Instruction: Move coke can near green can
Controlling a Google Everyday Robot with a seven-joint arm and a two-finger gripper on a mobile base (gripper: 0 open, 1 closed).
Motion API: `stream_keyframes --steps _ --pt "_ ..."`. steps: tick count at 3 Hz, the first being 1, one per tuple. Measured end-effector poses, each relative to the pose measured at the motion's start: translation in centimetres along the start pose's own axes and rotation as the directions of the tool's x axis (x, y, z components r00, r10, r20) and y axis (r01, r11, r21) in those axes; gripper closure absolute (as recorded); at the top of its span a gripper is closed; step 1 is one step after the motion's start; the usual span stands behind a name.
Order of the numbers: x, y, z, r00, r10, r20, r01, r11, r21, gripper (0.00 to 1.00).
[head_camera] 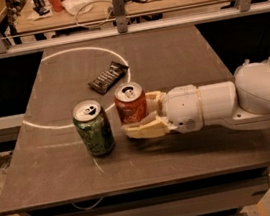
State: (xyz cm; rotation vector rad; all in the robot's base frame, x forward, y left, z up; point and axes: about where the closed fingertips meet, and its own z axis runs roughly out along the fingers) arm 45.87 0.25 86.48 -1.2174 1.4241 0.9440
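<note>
The coke can (pixel 130 102) is red-orange with a silver top and stands upright on the dark table (pixel 167 54). My gripper (pixel 141 115) reaches in from the right and is shut on the coke can, one cream finger in front of it and one behind. The green can (pixel 93 128) stands upright just left of the coke can, a small gap apart. The white arm (pixel 225 101) stretches off to the right.
A dark snack bar wrapper (pixel 108 77) lies behind the cans, on a white circle line (pixel 56 55) painted on the table. A metal rail (pixel 123 30) and a cluttered desk run along the back. The table's front edge is close below the cans.
</note>
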Motion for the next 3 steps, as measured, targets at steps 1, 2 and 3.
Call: stream_keyframes --steps 1,2,3 --pt "0.53 0.61 0.72 0.999 0.047 0.002 -0.047 0.9984 -0.031 1.0" --pt "0.91 1.49 1.43 0.994 0.111 0.006 -0.111 0.9911 -0.075 1.0" --pt "0.78 1.55 1.55 0.994 0.107 0.005 -0.106 0.9915 -0.076 0.82"
